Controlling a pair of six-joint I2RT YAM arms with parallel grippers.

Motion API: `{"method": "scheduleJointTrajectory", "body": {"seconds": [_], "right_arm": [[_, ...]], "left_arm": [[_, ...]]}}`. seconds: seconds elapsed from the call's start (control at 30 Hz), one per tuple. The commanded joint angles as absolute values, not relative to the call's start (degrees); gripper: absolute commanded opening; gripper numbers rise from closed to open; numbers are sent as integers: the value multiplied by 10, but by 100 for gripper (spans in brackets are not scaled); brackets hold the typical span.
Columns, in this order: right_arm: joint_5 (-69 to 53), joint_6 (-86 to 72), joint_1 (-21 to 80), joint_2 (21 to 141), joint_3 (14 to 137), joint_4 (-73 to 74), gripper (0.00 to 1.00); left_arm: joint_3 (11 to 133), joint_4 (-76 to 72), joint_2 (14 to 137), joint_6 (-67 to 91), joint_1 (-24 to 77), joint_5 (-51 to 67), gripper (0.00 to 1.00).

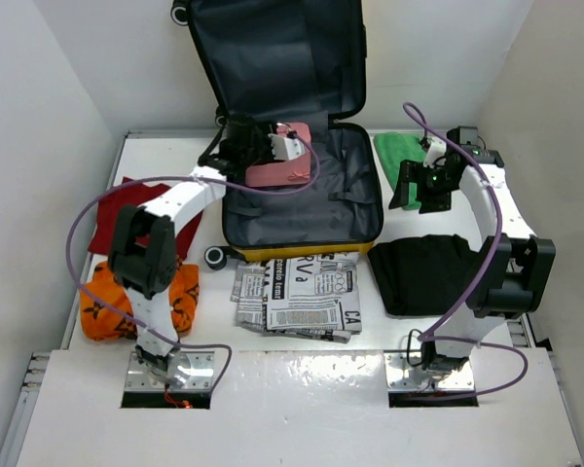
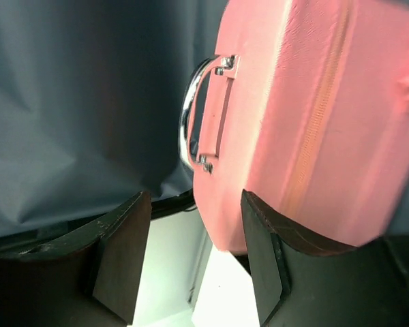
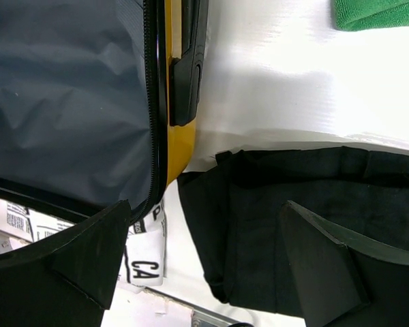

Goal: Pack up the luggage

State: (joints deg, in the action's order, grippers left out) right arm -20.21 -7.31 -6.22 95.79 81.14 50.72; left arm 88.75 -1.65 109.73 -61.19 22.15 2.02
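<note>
The yellow luggage (image 1: 302, 250) lies open in the middle of the table, its lid standing upright at the back and its dark grey lining (image 1: 331, 199) showing. A small pink case (image 1: 280, 169) rests in its rear left part. My left gripper (image 1: 277, 146) hovers just over the pink case; in the left wrist view the left gripper (image 2: 196, 199) is open, the pink case (image 2: 307, 116) with its metal handle lying past the fingertips, unclamped. My right gripper (image 1: 419, 195) is open and empty right of the luggage. In the right wrist view the right gripper (image 3: 206, 204) sits beside the luggage's yellow edge (image 3: 176, 146).
A black folded cloth (image 1: 423, 272) lies under the right gripper and shows in the right wrist view (image 3: 307, 225). A green cloth (image 1: 397, 148) is at the back right. Newspapers (image 1: 292, 292) lie before the luggage. A red cloth (image 1: 127, 209), an orange cloth (image 1: 102, 302) and a small black round thing (image 1: 216, 256) are at the left.
</note>
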Motion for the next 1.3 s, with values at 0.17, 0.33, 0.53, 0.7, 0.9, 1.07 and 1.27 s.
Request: {"method": "scheduleJointTrajectory", "body": {"seconds": [0.17, 0.33, 0.53, 0.7, 0.9, 1.07, 1.27], "right_arm": [[-218, -73, -61, 940, 835, 505, 87], [-219, -73, -61, 947, 836, 504, 82], [-215, -73, -61, 959, 838, 506, 82], [-214, -69, -60, 964, 842, 507, 81], [-214, -69, -61, 964, 839, 508, 81], [-215, -69, -61, 966, 843, 507, 81], [-214, -69, -61, 967, 853, 513, 83]], "left_arm": [[887, -30, 992, -496, 184, 116, 43], [1072, 45, 1104, -448, 164, 85, 5], [1209, 113, 1213, -438, 150, 162, 0], [1247, 118, 1264, -451, 156, 177, 0], [1247, 144, 1297, -486, 161, 226, 0], [1201, 176, 1273, -535, 168, 261, 0], [1194, 214, 1267, -590, 182, 230, 1]]}}
